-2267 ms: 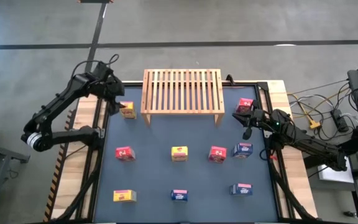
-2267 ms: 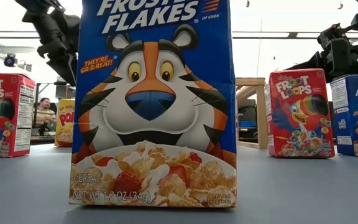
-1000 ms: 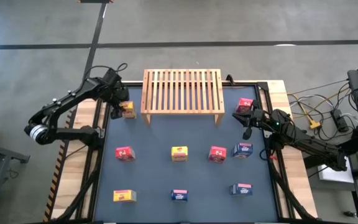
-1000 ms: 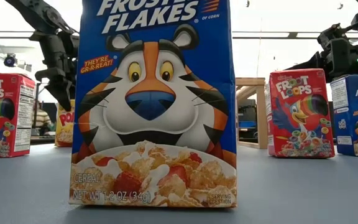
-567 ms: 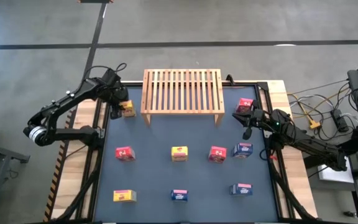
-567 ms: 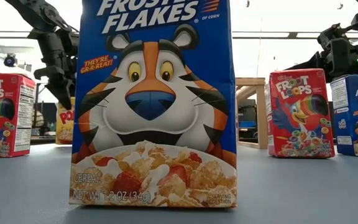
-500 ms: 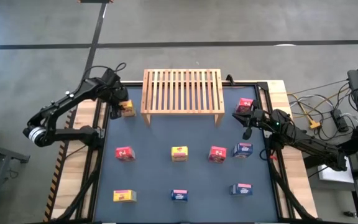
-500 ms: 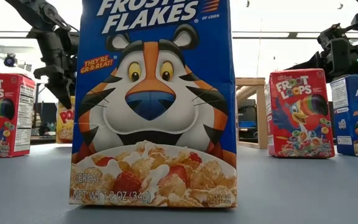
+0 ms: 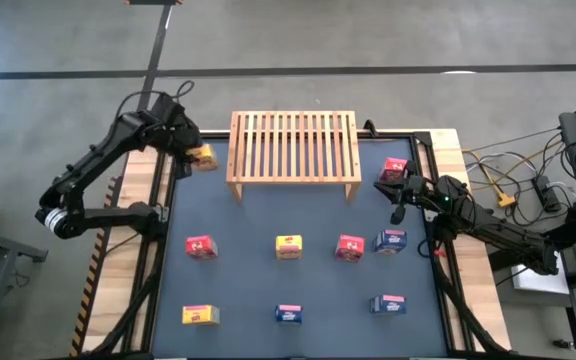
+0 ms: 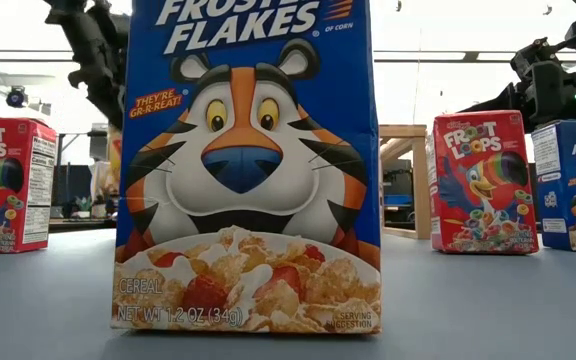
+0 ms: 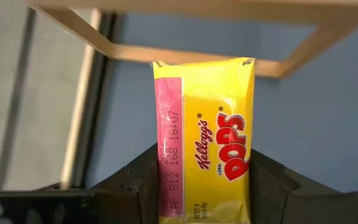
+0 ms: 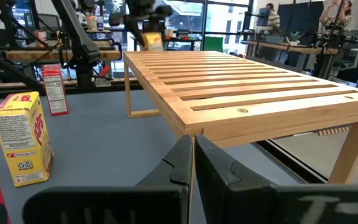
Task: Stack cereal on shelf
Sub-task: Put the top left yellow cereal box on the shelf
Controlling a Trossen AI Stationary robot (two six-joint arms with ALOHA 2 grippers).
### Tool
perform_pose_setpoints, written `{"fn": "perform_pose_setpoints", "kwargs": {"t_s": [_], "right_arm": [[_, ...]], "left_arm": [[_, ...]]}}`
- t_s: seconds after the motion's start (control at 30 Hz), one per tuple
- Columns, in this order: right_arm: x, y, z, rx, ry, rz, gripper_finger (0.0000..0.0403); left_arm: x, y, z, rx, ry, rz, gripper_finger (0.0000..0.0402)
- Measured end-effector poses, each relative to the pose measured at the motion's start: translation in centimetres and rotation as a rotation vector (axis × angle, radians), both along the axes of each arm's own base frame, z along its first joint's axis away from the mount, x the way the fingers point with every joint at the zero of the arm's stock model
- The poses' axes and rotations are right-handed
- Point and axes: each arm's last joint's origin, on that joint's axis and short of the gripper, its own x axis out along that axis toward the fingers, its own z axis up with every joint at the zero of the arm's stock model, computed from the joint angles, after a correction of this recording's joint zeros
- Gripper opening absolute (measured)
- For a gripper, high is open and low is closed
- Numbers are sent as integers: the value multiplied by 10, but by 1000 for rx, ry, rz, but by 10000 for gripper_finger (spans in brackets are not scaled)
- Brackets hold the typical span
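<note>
Left tool (image 9: 190,155) pinched a yellow cereal box (image 9: 201,157) beside the shelf (image 9: 293,147), blue cereal box (image 10: 246,165) blocking low view, right tool (image 12: 191,163) pressed together.

Glossy printed cardboard cereal boxes (image 10: 247,165), pale smooth-sanded wooden shelf (image 9: 293,146), matt grey-blue table top (image 9: 248,285).

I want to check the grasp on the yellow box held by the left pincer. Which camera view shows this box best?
The left wrist view: the yellow box fills the picture, clamped between the left pincer's fingers. The high view shows it small beside the shelf. The right wrist view shows it far off, and the low view mostly hides it.
</note>
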Motion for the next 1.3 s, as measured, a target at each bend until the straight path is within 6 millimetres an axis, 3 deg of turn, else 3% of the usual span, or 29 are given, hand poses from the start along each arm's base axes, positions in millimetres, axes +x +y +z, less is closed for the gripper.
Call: {"fn": "perform_pose_setpoints", "kwargs": {"t_s": [0.3,0.47,0.63,0.8,0.97,1.3], "right_arm": [[0,0,0,0,0,0,9],[0,0,0,0,0,0,9],[0,0,0,0,0,0,9],[0,0,0,0,0,0,9],[0,0,0,0,0,0,9],[0,0,0,0,0,0,9]], "left_arm": [[0,0,59,162,-97,-12,157],[3,2,77,208,-158,-57,157],[14,15,83,213,-221,-111,157],[18,25,81,105,-156,-61,157],[29,35,84,32,-210,6,157],[63,68,99,82,-285,-39,157]]}}
